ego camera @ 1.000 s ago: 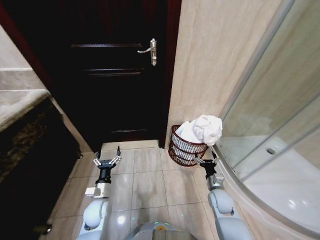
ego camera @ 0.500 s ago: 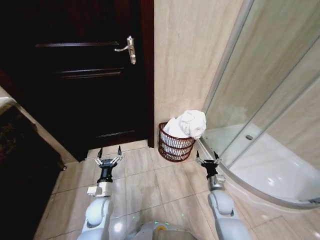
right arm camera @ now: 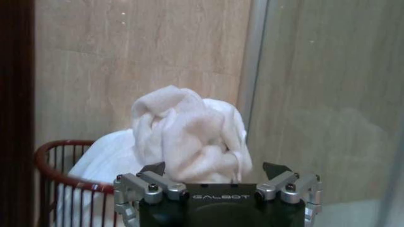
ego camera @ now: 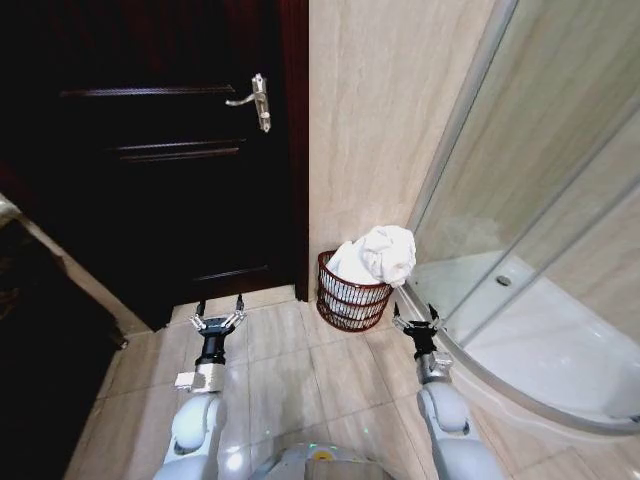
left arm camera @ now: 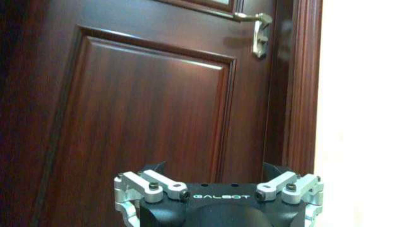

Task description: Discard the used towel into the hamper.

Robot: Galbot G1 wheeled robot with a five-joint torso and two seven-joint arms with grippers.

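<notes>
The towel (ego camera: 375, 258) heaped in the hamper (ego camera: 351, 296) hides whatever's underneath. In the right wrist view the hamper's base is cut off, and the gripper body covers the towel's lower edge.

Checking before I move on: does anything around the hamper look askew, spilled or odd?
Only one thing: the white crumpled towel is heaped well above the rim of the dark reddish-brown wire hamper, bulging toward the glass shower enclosure. The hamper stands upright. Nothing lies on the beige tiled floor. Both the left gripper and right gripper are open and empty.
</notes>
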